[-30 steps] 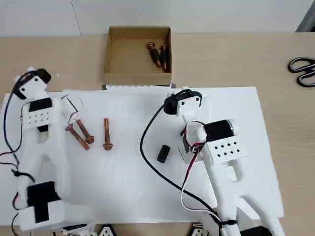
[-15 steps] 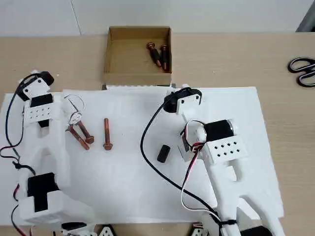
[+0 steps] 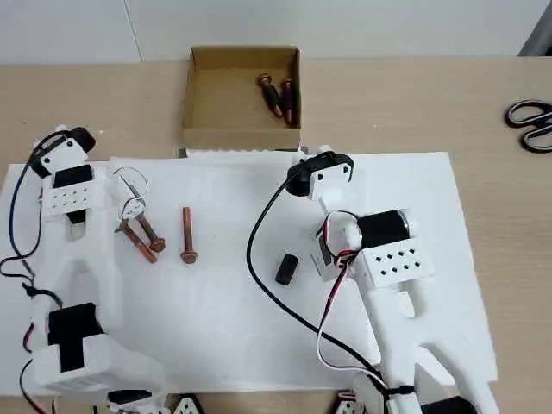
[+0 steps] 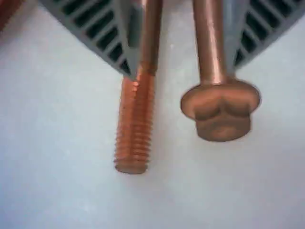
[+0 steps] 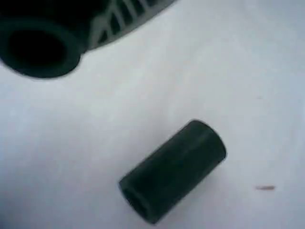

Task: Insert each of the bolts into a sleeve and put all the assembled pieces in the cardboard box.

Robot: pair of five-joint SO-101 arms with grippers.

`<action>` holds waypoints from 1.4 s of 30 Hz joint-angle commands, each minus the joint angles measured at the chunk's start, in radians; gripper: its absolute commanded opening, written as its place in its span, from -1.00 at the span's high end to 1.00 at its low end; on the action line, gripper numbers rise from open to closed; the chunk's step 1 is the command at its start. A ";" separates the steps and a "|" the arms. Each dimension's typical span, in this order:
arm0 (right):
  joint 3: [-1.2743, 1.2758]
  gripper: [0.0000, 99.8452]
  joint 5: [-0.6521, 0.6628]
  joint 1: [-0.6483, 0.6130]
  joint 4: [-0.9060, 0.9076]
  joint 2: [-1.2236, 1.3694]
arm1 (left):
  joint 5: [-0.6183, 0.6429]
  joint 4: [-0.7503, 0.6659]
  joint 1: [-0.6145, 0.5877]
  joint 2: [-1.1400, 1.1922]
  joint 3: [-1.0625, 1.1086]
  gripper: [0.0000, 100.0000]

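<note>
1 sleeve (image 3: 286, 268) well inside sheet (image 3: 216, 328) edges

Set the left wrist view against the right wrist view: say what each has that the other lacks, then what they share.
Left wrist, not right: a thread-end bolt and a flange-head bolt, both inside the open left tool. Right wrist, not left: a lying black sleeve and a second sleeve seen end-on. Shared: the white sheet beneath.

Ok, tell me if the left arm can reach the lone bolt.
Probably yes: the lone bolt lies uncovered on the white sheet close beside the left gripper, which sits over two other bolts.
</note>
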 commanded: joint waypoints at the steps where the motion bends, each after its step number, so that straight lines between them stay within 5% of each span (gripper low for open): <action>1: -0.005 0.99 0.008 0.010 -0.019 -0.024 | 0.005 0.000 -0.006 -0.003 -0.039 0.76; 7: -0.005 0.99 0.008 0.010 -0.019 -0.025 | 0.006 -0.020 -0.023 0.057 -0.018 0.78; 12: -0.005 0.99 0.008 0.010 -0.018 -0.027 | 0.006 -0.029 -0.028 0.101 -0.022 0.99; 27: -0.011 0.99 0.008 0.010 -0.010 -0.030 | 0.006 -0.091 -0.032 0.218 -0.024 0.99; 42: -0.255 0.99 -0.069 0.010 0.213 -0.031 | 0.002 0.104 0.147 -0.410 -0.021 0.99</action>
